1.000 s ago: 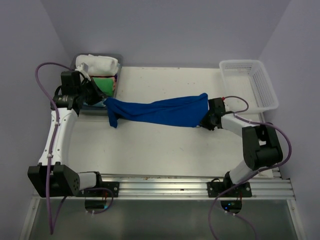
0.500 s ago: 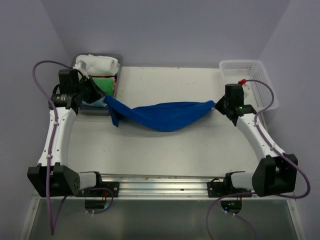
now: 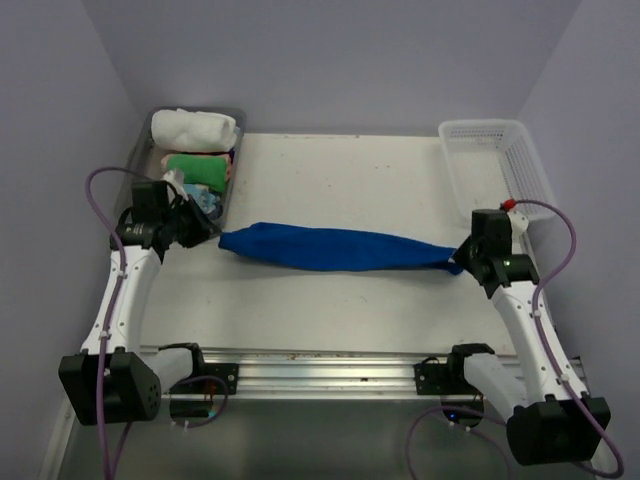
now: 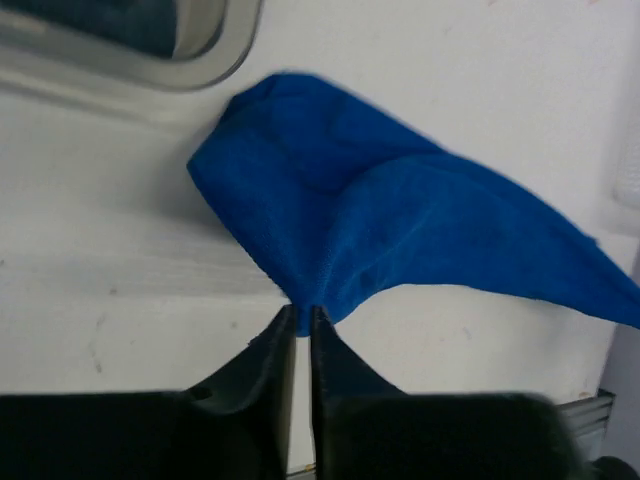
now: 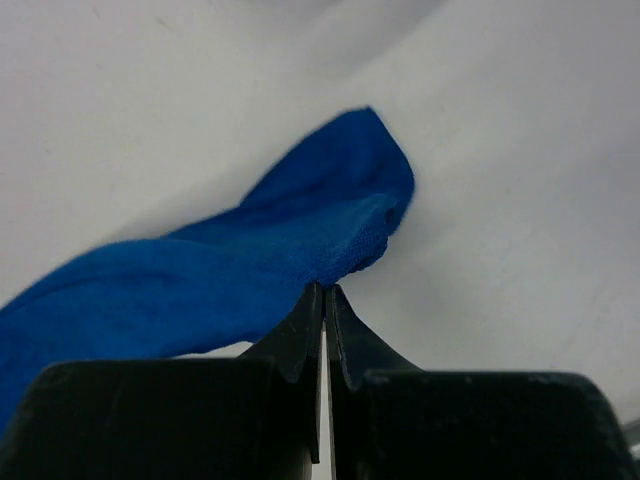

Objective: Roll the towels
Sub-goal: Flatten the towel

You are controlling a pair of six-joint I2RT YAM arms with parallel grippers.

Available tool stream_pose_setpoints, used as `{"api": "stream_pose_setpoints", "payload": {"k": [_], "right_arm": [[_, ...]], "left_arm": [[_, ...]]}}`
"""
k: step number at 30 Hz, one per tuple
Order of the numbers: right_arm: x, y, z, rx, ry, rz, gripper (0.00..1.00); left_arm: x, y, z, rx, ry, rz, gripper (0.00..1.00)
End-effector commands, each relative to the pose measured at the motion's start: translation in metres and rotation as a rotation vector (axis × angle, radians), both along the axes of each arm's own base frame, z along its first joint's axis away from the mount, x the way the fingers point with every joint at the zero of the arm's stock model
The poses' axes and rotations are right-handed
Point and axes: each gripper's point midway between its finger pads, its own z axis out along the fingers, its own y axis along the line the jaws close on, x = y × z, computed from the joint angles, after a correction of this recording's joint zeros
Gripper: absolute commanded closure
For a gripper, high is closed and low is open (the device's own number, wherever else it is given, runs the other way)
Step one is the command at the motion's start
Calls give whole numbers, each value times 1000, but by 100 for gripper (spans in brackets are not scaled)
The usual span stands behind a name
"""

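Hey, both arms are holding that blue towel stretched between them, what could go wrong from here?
The left fingers and right fingers each pinch only a small tip of the blue towel, so a harder pull might slip it free. The towel is hanging in a loosely folded band rather than spread flat; rolling it like this would likely come out lumpy. Its left end sits close to the tray and might catch there.

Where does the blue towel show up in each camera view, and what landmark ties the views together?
Top external: the blue towel lies stretched left to right across the middle of the picture.
Left wrist: it fills the centre and right, one corner at bottom centre.
Right wrist: centre and lower left, its end at mid-picture.
Shared landmark: the white table beneath it in all three.
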Motion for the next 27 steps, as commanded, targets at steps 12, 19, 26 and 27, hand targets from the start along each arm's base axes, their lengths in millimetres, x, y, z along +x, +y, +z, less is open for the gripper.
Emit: {"api": "stream_pose_setpoints", "payload": {"k": [12, 19, 26, 27], "right_arm": [[-64, 11, -53, 87, 195, 3, 100], [-56, 17, -57, 109, 204, 26, 100], [-54, 17, -58, 106, 210, 31, 100], [-54, 17, -58, 106, 210, 31, 100]], "left_arm": [[-73, 49, -93, 177, 376, 287, 35], [-97, 37, -140, 130, 467, 338, 43], [-101, 17, -163, 159, 539, 294, 33], [-99, 15, -167, 159, 547, 291, 34]]}}
